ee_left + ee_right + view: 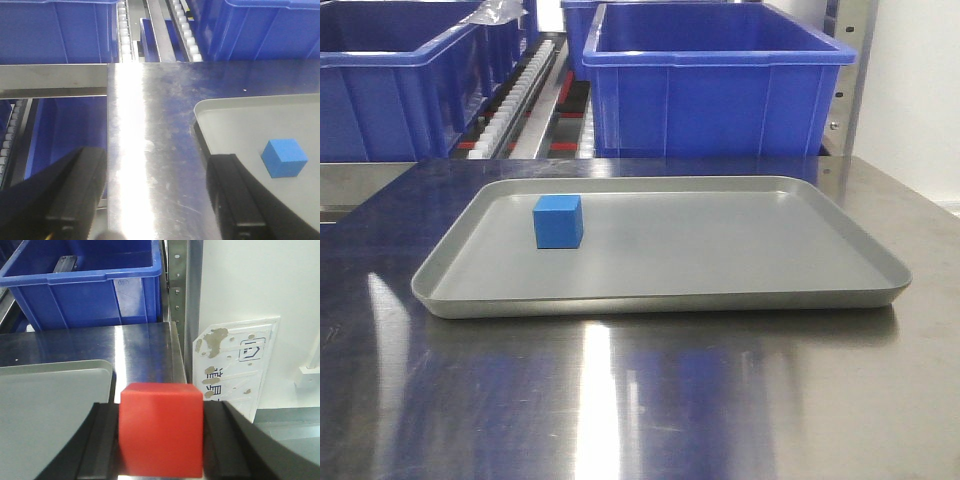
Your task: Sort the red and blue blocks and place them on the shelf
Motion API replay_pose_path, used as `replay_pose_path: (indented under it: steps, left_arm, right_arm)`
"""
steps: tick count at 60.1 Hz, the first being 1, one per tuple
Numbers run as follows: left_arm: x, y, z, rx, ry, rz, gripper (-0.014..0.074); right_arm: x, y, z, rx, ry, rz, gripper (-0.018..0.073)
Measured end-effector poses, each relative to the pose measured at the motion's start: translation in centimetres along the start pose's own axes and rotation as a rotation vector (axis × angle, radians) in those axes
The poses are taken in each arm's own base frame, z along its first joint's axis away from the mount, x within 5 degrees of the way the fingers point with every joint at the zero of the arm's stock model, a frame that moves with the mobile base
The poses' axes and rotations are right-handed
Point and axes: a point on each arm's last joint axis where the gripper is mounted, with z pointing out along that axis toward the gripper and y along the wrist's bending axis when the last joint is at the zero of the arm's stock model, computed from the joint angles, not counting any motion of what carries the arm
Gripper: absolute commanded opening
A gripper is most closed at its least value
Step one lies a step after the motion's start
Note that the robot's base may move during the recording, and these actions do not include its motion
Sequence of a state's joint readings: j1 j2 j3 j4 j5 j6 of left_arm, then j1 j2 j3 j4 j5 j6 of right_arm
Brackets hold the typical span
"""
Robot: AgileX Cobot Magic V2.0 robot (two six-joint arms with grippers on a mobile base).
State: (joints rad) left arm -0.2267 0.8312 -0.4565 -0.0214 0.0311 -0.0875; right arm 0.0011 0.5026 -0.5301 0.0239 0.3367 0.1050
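The blue block (558, 220) rests on the grey tray (720, 250), toward its far left; the left wrist view shows the same blue block (284, 157) to the right of my left gripper (155, 190). That gripper hangs open over the bare steel tabletop (150, 125), beside the tray's left edge. The red block (161, 429) sits squeezed between the black fingers (102, 440) of my right gripper (161, 440), above the table's right side. The shelf's white rollers (515, 100) run between the bins at the back. Neither gripper appears in the front view.
Large blue bins (715, 85) stand on the shelf behind the table, one (395, 90) at the left. A perforated steel upright (176, 285) rises by the table's right edge, with a white wall and a spotted sign (235, 360) beyond it.
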Motion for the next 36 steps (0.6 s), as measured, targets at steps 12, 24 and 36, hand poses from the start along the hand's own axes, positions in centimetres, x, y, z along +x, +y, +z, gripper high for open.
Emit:
replay_pose_path:
  steps: [12,24,36]
  left_arm:
    - [0.0,0.0,0.0,0.0,0.002,0.0,0.0085]
    - [-0.6,-0.1,0.4,-0.006,0.075,-0.002,0.0109]
    - [-3.2,-0.6,2.2,-0.009,0.232,-0.003,0.0505]
  right_arm:
    - [0.0,0.0,0.0,0.0,0.0,0.0,0.0059]
    - [0.0,0.0,0.0,0.0,0.0,0.0,0.0059]
    - [0.0,0.0,0.0,0.0,-0.002,0.0,0.0059]
